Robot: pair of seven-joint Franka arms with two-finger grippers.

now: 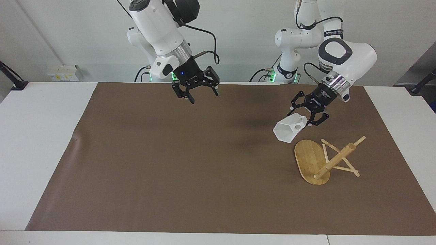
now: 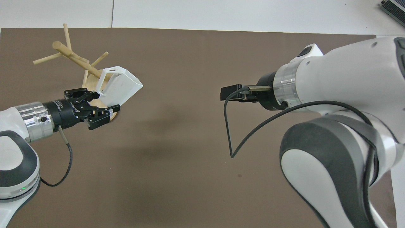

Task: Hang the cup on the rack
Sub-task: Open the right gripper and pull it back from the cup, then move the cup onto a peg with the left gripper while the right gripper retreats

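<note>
The white faceted cup (image 1: 289,130) (image 2: 119,86) hangs in the air, tilted on its side with its rim pointing away from the robots. My left gripper (image 1: 304,118) (image 2: 106,101) is shut on the cup's base end, just over the near edge of the rack's base. The bamboo rack (image 1: 323,158) (image 2: 76,61) stands on its oval base (image 1: 308,158) toward the left arm's end of the table, its post and pegs bare. My right gripper (image 1: 201,93) (image 2: 228,94) is open and holds nothing, raised over the middle of the mat.
A brown mat (image 1: 190,163) covers most of the white table (image 1: 41,136). A black cable (image 2: 234,133) loops down from the right wrist.
</note>
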